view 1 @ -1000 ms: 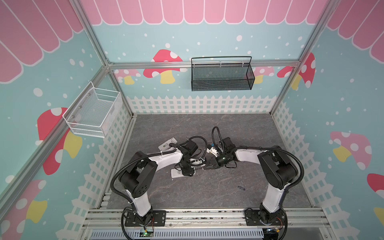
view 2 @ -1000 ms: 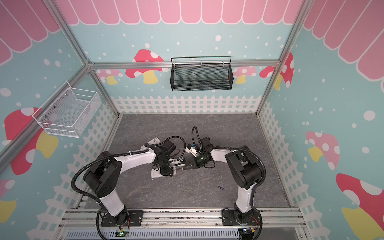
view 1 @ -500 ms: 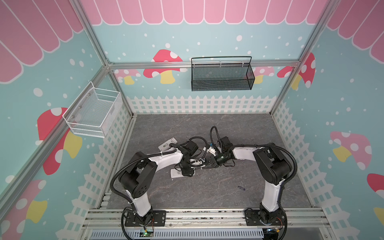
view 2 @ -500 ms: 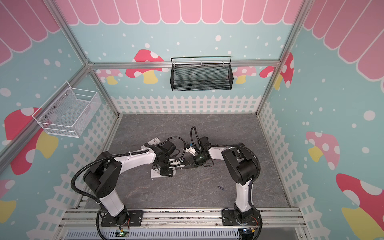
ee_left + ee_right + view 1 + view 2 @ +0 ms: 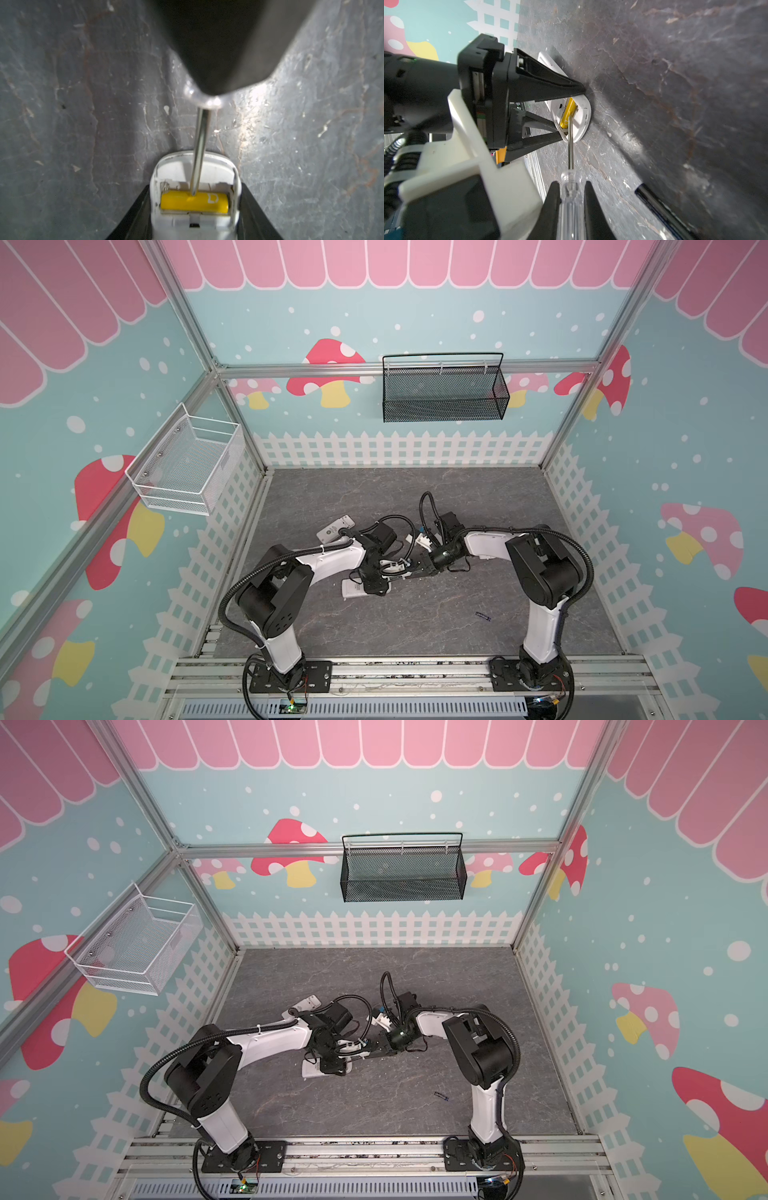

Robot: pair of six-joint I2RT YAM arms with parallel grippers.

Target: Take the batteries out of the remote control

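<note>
1. Batteries, item in hand: one yellow battery point(image 5: 194, 202) sits crosswise in the open compartment of the white remote control point(image 5: 176, 169). The slot beside it shows a bare spring and looks empty.
2. Location: the remote control lies flat on the tabletop point(image 5: 415, 626), about mid-depth and just left of centre.
3. Left fingers point(image 5: 550, 83): clamped on the two long sides of the remote control, pinning it down.
4. Right fingers point(image 5: 553, 207): clenched on the clear handle of a screwdriver point(image 5: 570, 145). Its shaft slants into the compartment and the tip touches the yellow battery about mid-length.
5. Loose item: one dark battery point(image 5: 483, 616) lies on the tabletop to the right and nearer, well apart from the remote control.
6. Second remote point(image 5: 336, 528): farther left, partly behind the left arm; whether it is loaded cannot be told.
7. Step, as judged: prying out the yellow battery.
8. Next move, as judged:
   - The tip needs to get under the battery's edge, or push it against the spring, and then lever it gently upward.
   - The left hold must stay firm so the remote control does not skid.
   - A sudden release could send the battery rolling.
</note>
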